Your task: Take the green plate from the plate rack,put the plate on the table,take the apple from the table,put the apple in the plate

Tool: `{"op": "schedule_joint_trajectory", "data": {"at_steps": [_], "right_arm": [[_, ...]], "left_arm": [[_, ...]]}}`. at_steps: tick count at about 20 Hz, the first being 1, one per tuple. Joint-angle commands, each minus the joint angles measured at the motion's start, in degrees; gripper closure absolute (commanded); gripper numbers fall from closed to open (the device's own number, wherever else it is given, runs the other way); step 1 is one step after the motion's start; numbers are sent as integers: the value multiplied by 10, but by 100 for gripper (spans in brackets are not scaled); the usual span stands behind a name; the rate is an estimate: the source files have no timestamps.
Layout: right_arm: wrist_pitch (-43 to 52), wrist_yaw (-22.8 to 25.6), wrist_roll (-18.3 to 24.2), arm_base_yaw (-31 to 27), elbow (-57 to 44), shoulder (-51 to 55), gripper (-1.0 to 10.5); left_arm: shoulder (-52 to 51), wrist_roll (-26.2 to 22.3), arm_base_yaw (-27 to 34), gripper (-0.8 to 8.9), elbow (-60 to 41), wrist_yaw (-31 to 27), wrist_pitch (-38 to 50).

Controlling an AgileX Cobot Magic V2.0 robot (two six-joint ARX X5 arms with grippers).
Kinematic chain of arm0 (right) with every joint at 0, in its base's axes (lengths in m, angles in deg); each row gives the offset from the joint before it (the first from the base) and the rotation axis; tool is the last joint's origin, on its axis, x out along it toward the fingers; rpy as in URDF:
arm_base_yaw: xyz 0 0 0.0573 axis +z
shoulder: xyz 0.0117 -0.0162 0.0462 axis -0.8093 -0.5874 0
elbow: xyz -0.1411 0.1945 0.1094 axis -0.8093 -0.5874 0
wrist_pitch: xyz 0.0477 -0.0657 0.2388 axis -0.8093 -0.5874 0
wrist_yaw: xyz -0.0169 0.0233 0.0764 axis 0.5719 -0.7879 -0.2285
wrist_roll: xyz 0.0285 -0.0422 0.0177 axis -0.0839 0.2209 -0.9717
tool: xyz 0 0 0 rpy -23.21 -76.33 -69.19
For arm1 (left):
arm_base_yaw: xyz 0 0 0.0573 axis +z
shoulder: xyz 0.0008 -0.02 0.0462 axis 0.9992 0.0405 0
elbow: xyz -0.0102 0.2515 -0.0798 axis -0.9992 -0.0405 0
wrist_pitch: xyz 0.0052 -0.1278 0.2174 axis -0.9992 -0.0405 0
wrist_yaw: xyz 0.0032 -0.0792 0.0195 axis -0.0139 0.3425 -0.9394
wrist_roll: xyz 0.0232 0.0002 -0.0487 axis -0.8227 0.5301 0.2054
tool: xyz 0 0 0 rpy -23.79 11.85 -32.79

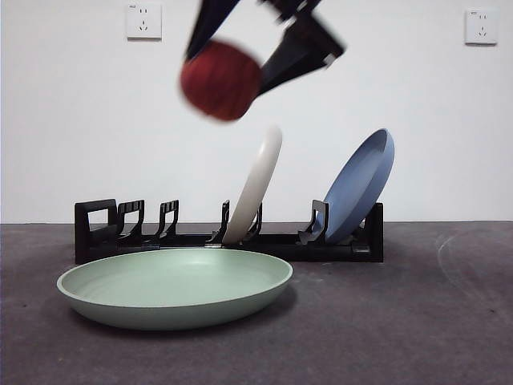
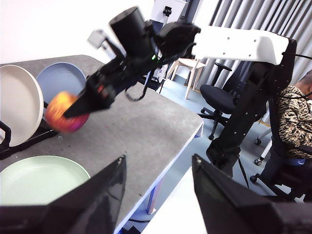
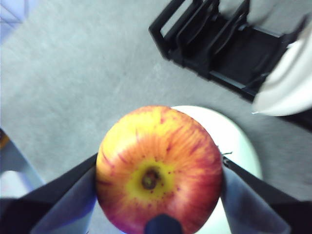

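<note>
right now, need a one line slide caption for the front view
Right gripper carries the apple above the green plate lying on the table before the plate rack.

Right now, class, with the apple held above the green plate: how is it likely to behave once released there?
The apple looks round and smooth, so it may roll a little. The green plate is shallow with a raised rim, which would probably stop it. The right pincer grips its sides without visibly denting it, so it seems firm, not fragile.
</note>
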Motion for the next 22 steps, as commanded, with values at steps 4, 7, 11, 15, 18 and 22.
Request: {"op": "schedule_joint_trajectory", "data": {"at_steps": [4, 7, 11, 15, 18, 22], "right_arm": [[15, 88, -24, 65, 36, -102, 955], [-12, 132, -22, 78, 87, -160, 955], [-68, 187, -19, 79, 131, -216, 955], [-85, 179, -14, 79, 131, -248, 955], [-92, 169, -10, 79, 131, -266, 954], [-90, 151, -9, 79, 130, -277, 944]], "left_arm": [[-4, -5, 2, 586, -3, -4, 5], [-4, -5, 2, 586, -3, -4, 5], [-4, -5, 2, 586, -3, -4, -3], [-4, -5, 2, 586, -3, -4, -8], [-4, -4, 2, 586, -3, -4, -8], [-4, -5, 2, 586, -3, -4, -9]]}}
